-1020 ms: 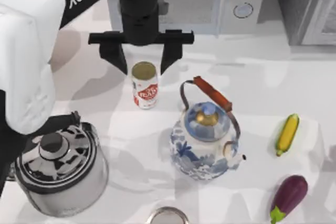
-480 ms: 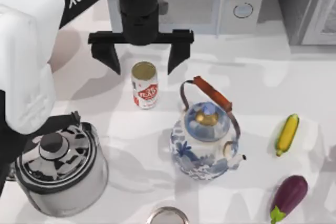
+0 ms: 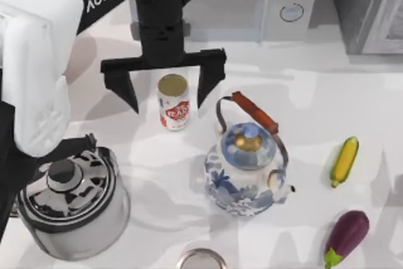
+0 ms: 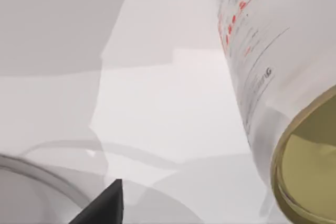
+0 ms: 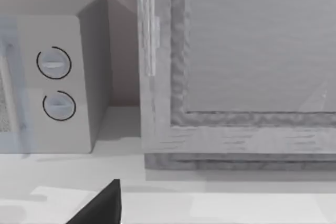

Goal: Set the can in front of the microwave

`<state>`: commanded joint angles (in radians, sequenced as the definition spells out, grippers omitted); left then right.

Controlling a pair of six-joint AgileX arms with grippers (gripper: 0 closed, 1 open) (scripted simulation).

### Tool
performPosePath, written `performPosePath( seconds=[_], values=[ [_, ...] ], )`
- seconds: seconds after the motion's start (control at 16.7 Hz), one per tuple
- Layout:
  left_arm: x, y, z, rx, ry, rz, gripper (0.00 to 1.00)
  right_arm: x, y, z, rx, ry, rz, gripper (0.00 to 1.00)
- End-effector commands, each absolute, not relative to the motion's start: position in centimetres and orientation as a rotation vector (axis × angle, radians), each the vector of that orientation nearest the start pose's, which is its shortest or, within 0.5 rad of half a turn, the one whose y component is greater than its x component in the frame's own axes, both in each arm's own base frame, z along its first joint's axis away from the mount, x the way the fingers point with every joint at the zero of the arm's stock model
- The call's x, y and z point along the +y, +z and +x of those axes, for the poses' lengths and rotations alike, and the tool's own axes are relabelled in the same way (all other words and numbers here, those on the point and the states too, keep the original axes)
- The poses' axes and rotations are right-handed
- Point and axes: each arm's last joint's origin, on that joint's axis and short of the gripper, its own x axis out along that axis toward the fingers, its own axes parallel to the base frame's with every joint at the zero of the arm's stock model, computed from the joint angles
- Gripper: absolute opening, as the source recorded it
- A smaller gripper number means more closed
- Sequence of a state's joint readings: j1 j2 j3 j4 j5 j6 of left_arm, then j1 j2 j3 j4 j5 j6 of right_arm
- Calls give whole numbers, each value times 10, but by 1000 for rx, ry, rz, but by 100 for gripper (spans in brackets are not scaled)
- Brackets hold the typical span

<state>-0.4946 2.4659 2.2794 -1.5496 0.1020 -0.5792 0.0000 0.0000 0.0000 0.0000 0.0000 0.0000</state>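
The can [image 3: 174, 102] stands upright on the white table, white with a red label and a dull gold top, a little in front of the microwave [image 3: 252, 4]. My left gripper [image 3: 167, 104] hangs over it, open wide, with one black finger on each side of the can and clear of it. The left wrist view shows the can [image 4: 273, 77] close up beside one fingertip [image 4: 105, 205]. The right arm is parked; its wrist view faces the microwave [image 5: 58, 87] and shows one dark fingertip [image 5: 102, 207].
A blue-and-white porcelain kettle [image 3: 245, 168] stands right of the can, and a steel kettle [image 3: 69, 200] sits front left. A corn cob [image 3: 345, 160] and an eggplant [image 3: 346, 237] lie front right. A darker steel appliance [image 3: 371, 4] is back right, a silver rim [image 3: 201, 259] at the front edge.
The left gripper's fingers have spread wider and it has shifted slightly towards the table's front, over the can. The can has stayed where it was.
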Motion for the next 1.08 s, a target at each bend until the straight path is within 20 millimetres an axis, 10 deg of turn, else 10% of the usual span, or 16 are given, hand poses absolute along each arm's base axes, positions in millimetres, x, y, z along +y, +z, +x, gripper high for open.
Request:
performPosePath(
  seconds=[0.6, 1.08],
  values=[
    [-229, 235, 416, 1622, -33, -119, 100, -1, 160, 106, 0, 0, 0, 100],
    [-228, 240, 416, 1571, -12, 10, 100, -1, 160, 106, 0, 0, 0, 100]
  ],
)
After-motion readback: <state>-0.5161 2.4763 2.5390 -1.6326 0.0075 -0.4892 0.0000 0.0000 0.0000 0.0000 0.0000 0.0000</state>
